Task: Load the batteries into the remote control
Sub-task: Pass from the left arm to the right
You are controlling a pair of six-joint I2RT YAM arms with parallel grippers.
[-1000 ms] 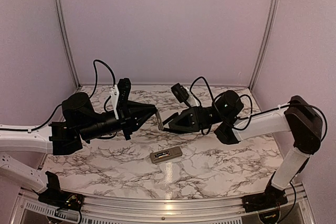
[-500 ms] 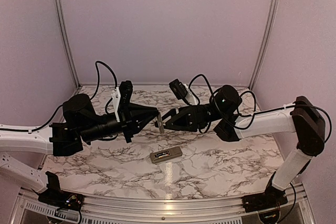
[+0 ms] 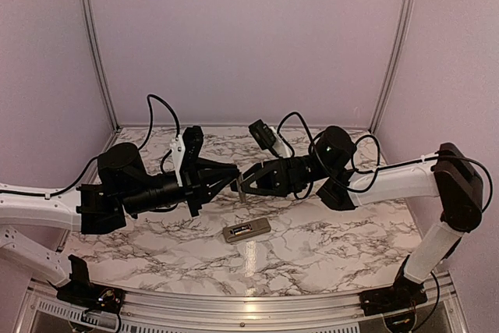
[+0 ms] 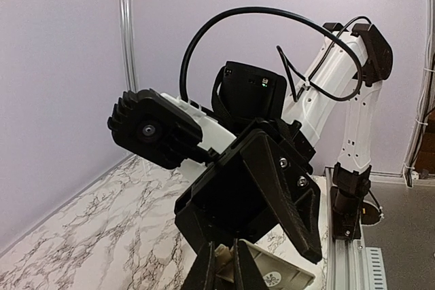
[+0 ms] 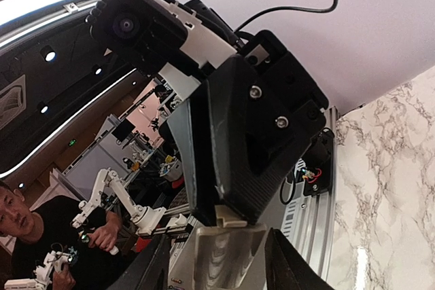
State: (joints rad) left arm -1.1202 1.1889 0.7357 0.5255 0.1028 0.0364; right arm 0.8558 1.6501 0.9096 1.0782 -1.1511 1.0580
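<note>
The remote control [image 3: 246, 230] lies on the marble table in front of both arms, back up, with a dark recess in its middle. I cannot make out the batteries. Above the table the two grippers meet tip to tip. My left gripper [image 3: 235, 178] [image 4: 225, 257] is shut on the tan end tab of a small flat grey cover plate [image 4: 282, 273] [image 5: 230, 257]. My right gripper [image 3: 242, 185] [image 5: 216, 239] is open, a finger on each side of that plate. One finger is close against the plate's edge, and a gap shows at the other.
The marble table [image 3: 327, 247] is bounded by lilac walls at the back and sides, with metal corner posts [image 3: 95, 44]. An aluminium rail [image 3: 234, 302] runs along the near edge. Cables loop above both wrists.
My right gripper has stayed close to the left gripper's tip, and its jaws have narrowed around the cover plate. The left arm has shifted slightly right. The remote control has not moved.
</note>
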